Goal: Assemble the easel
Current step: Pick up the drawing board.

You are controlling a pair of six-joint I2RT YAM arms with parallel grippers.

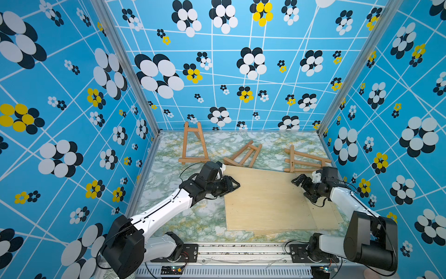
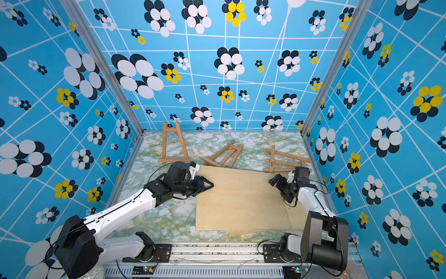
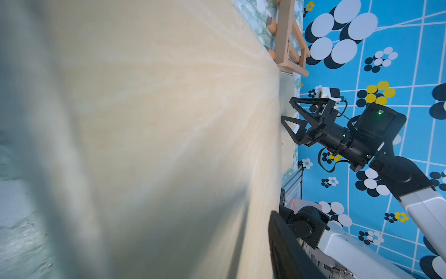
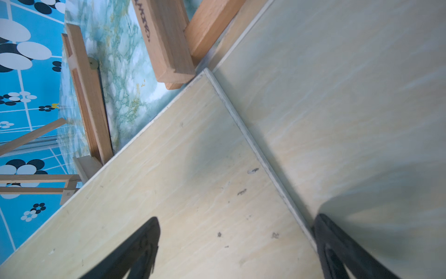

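Lying flat by the right wall, one easel (image 1: 292, 160) rests on the bench (image 1: 200, 224), its ledge bar just beyond the right pincer (image 1: 300, 187) and apart from it. That pincer hovers with jaws wide apart over the right edge of the top plywood board (image 1: 265, 200). The left pincer (image 1: 235, 186) sits at that board's left edge; it has not clamped. A folded easel (image 1: 255, 155) lies at the board's far edge, beyond both pincers. A third easel (image 1: 193, 160) stands upright at the back left. Lower boards (image 1: 328, 219) jut out at the right and front. Bare bench lies left of the stack.
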